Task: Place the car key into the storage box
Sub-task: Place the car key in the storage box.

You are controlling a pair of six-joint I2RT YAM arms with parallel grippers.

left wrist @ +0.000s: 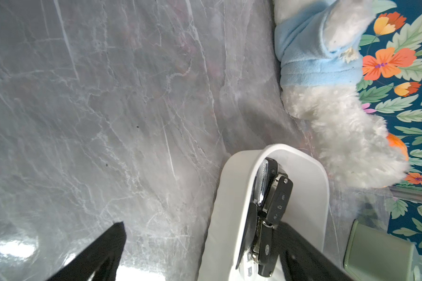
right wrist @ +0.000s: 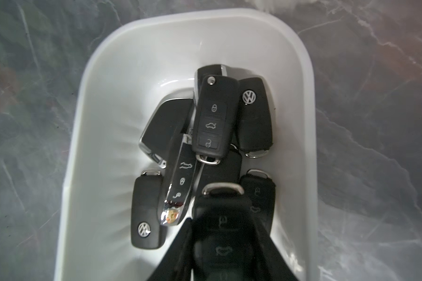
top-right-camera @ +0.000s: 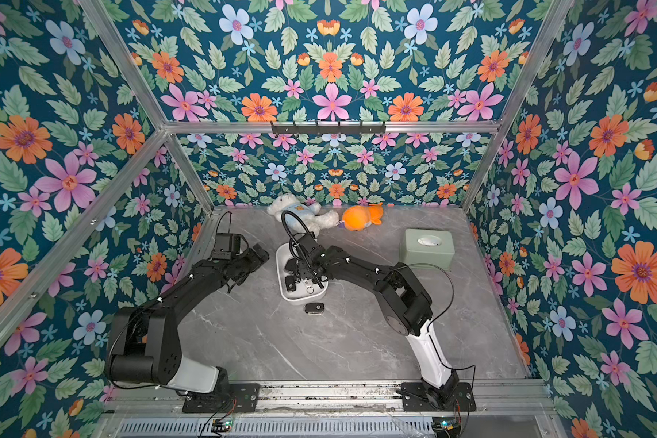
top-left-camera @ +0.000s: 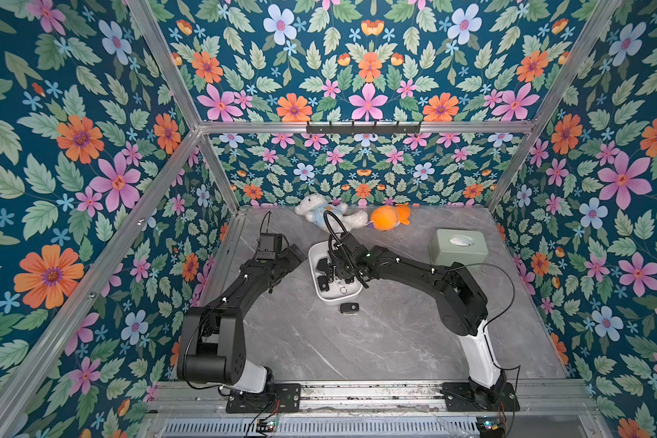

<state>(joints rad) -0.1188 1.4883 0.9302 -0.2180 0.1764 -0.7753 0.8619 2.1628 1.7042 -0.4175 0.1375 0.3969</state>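
Observation:
The white storage box (top-left-camera: 313,265) (top-right-camera: 300,299) stands mid-table with several black car keys (right wrist: 215,116) piled in it. My right gripper (top-left-camera: 336,271) (right wrist: 221,226) hangs over its inside, shut on a black car key (right wrist: 223,211) whose metal loop points away from the wrist. Another car key (top-left-camera: 349,308) (top-right-camera: 315,308) lies on the table just in front of the box. My left gripper (top-left-camera: 296,256) (left wrist: 200,225) is open beside the box's left wall and holds nothing. In the left wrist view, the box wall (left wrist: 232,194) shows between its fingers (left wrist: 107,248).
A white plush bear in a blue shirt (top-left-camera: 319,210) and an orange plush toy (top-left-camera: 387,218) lie at the back edge. A sage-green box with an oval slot (top-left-camera: 458,246) stands at the back right. Floral walls enclose the grey marble table (top-left-camera: 357,341).

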